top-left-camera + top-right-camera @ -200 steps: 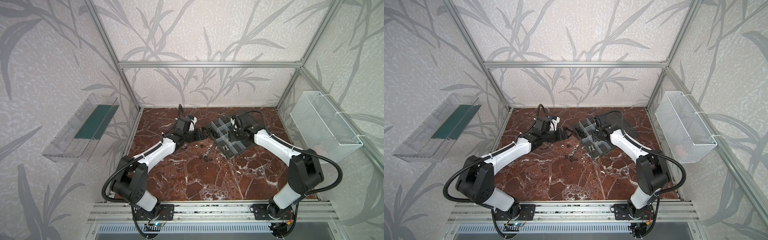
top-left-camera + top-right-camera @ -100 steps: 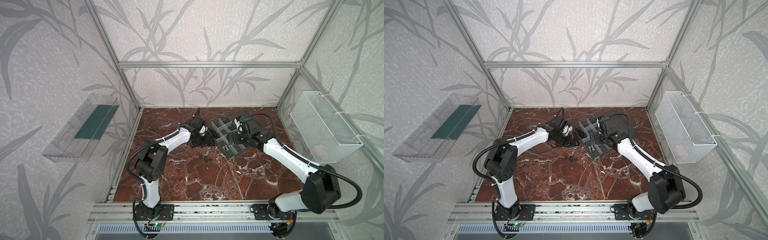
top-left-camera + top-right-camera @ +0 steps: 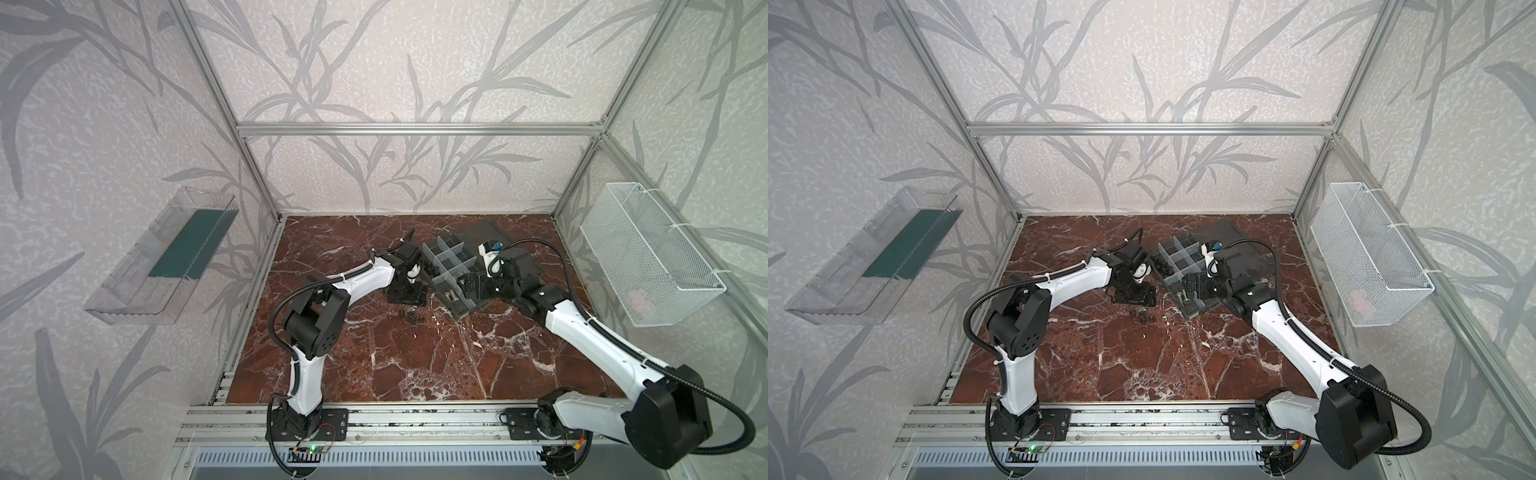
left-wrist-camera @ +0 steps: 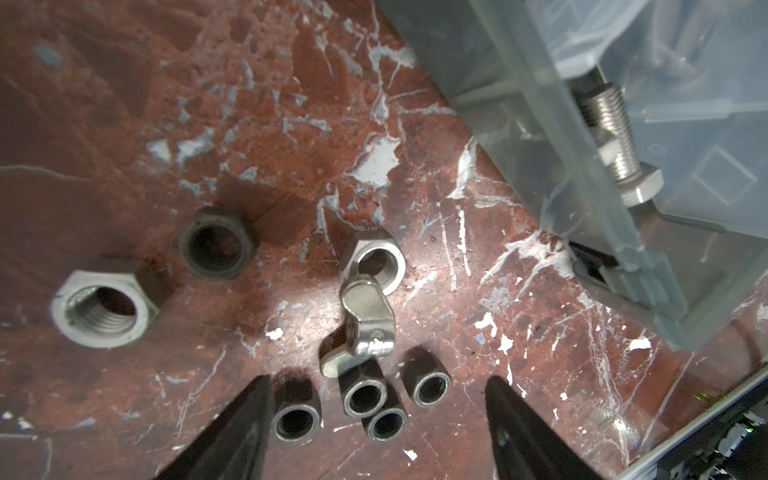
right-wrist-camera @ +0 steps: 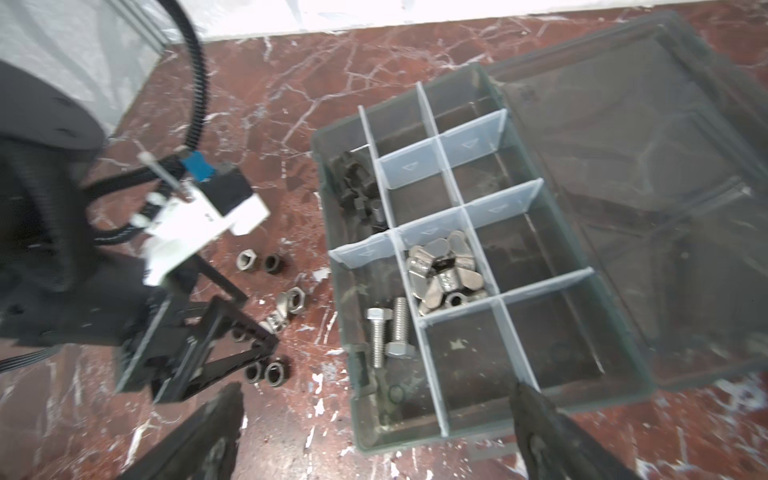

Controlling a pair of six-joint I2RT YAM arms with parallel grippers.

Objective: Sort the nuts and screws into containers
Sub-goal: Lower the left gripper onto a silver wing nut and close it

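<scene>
1. While its fingers [image 4: 245,428] are set apart and nothing is pinched, the left gripper [image 4: 376,384] is seen low over the marble tabletop [image 4: 124,104]; four small dark nuts [image 4: 365,395] are bracketed between the fingertips, one just beside a finger.
2. Just past those fingertips a wing nut [image 4: 361,328] is found touching a silver hex nut [image 4: 376,259]; farther out to one side a dark hex nut [image 4: 216,245] and a larger silver hex nut [image 4: 104,307] are laid flat, just beside each other.
3. Off to the gripper's other side the wall of the organizer box [image 4: 561,166] is met, and one of the screws [image 4: 611,137] is seen through it, inside.
4. The right gripper [image 5: 378,390] is spread wide and empty, and is held above the near end of that box.
5. Straight ahead of its fingertips two screws [image 5: 390,328] are laid side by side, heads at opposite ends, in one compartment [image 5: 357,291]; in the compartment next to them a heap of wing nuts [image 5: 444,270] is gathered, and beyond the screws black nuts [image 5: 357,191] are piled in another.
6. Beyond the compartments the lid [image 5: 644,187] is laid open and flat.
7. Farthest from both grippers, in a top view, a white wire basket [image 3: 648,257] and a clear tray [image 3: 183,245] are hung on the side walls.
</scene>
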